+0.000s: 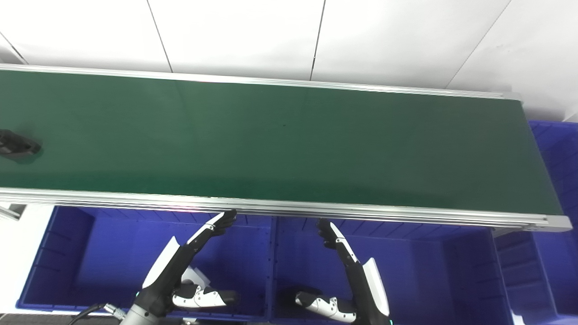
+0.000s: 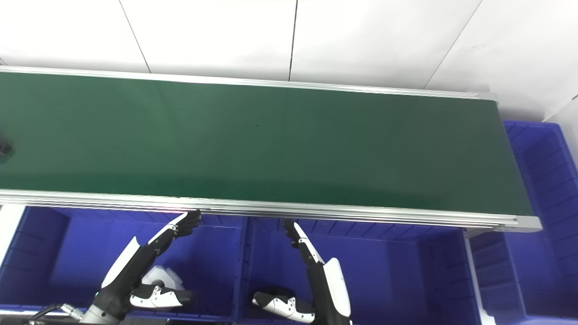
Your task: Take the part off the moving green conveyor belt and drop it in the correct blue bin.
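A small black part [image 1: 16,146] is seen at the far left of the long green conveyor belt [image 1: 289,144], long axis along it. The left hand [image 1: 180,271] is nearer; the right hand [image 1: 347,280] waits. Both have fingers spread, holding nothing.

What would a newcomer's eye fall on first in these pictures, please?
The long green belt fills the middle, bare except for a black part at its far left edge. Below it, both hands, left and right, hang open over two blue bins; a white part lies in the left one.
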You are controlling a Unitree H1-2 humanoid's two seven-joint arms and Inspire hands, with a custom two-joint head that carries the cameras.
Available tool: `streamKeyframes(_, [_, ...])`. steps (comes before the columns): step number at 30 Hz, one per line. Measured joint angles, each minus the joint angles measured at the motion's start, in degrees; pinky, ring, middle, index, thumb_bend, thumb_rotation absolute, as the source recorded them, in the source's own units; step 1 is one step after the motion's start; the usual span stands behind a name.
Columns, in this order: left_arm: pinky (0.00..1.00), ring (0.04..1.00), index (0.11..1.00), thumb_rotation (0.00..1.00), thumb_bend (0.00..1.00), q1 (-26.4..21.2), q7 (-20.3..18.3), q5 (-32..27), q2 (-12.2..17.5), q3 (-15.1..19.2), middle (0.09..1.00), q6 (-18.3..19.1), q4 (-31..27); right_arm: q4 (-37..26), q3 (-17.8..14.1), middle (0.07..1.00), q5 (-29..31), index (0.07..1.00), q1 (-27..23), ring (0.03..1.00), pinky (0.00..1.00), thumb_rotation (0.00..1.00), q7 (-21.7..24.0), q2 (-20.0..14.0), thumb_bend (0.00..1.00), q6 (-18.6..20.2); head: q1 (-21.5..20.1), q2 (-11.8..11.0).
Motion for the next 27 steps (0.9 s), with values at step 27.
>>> streamKeyframes(27, [0.86, 0.891, 0.915, 0.58, 0.72, 0.0, -0.4, -0.1, 0.0, 0.0, 0.906, 0.0, 0.0, -0.1, 0.0, 0.893, 0.1, 0.923, 0.0, 0.859, 0.8, 0.66, 0.4, 0.1, 0.83, 0.0, 0.1, -0.1])
